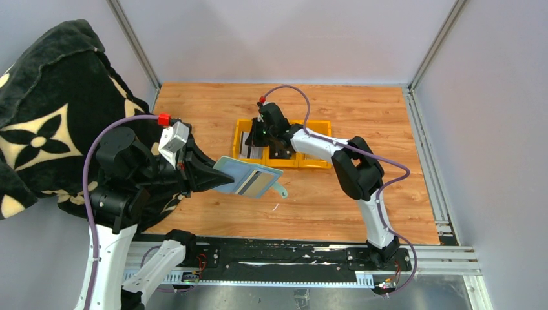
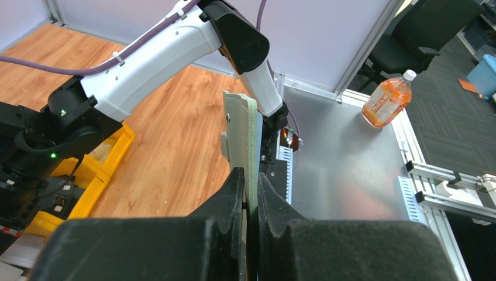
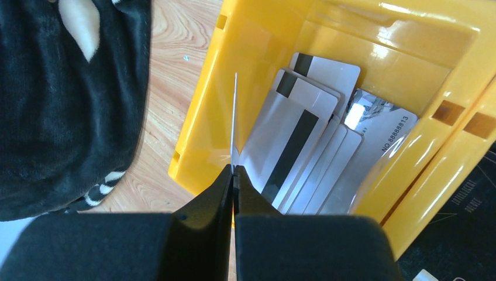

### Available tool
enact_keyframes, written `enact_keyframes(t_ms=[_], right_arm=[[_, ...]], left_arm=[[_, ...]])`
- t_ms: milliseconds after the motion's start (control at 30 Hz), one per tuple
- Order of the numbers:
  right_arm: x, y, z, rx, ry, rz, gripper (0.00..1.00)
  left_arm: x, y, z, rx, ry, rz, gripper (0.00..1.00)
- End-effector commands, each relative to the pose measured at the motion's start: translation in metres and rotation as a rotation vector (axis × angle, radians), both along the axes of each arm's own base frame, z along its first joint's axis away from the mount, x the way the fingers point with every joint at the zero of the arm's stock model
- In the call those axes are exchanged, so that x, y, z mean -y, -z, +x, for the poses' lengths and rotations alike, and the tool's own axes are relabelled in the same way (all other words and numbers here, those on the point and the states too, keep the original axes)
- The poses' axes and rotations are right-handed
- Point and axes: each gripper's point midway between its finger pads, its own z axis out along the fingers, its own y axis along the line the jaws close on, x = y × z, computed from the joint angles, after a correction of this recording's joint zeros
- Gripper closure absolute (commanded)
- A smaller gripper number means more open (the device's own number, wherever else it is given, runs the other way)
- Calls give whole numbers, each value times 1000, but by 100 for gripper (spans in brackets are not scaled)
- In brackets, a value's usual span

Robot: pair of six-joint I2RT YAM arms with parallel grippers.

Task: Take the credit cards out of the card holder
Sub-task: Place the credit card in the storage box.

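Gripping the soft sage-green bifold card holder [image 1: 240, 173] by one edge in the left gripper [image 2: 250, 182], jaws nearly closed on it, raised off the wood-grain table [image 1: 362, 194] near its front-left. Showing a pale card with a dark stripe [image 1: 256, 183] against the holder's open face. Pinching a thin pale card [image 3: 234, 120] edge-on in the fully closed right gripper [image 3: 233, 175], over the end compartment of the yellow plastic tray [image 3: 202, 134], above several fanned grey-silver striped cards [image 3: 295, 137] lying inside.

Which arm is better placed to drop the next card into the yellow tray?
Right, probably. The right hand pinches a thin card edge-on over the yellow tray, where other cards lie. The left hand is busy gripping the card holder, held up in the air.
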Motion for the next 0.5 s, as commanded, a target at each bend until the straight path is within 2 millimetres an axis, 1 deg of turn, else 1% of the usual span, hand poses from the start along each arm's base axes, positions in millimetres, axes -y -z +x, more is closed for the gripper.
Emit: enact_keyframes(t_ms=[0,100,167,233,333,467], right_arm=[[-7,-5,-3,21,-4,-16,94],[-2,-9,-8,12,0,-31,79],[2,-17,-9,29,4,-37,71],[5,-30,-9,56,10,-33,65],[9,-55,-12,96,3,-13,58],[18,-102,-22,176,-23,25,52]], left_arm=[[0,-1,-1,15,6,-6,100],[0,-2,-2,19,6,-7,100],[0,-3,-2,18,5,-9,100],[0,-5,-4,20,10,-14,100],[0,-8,-5,28,8,-19,100],[0,-8,-5,26,10,-20,100]])
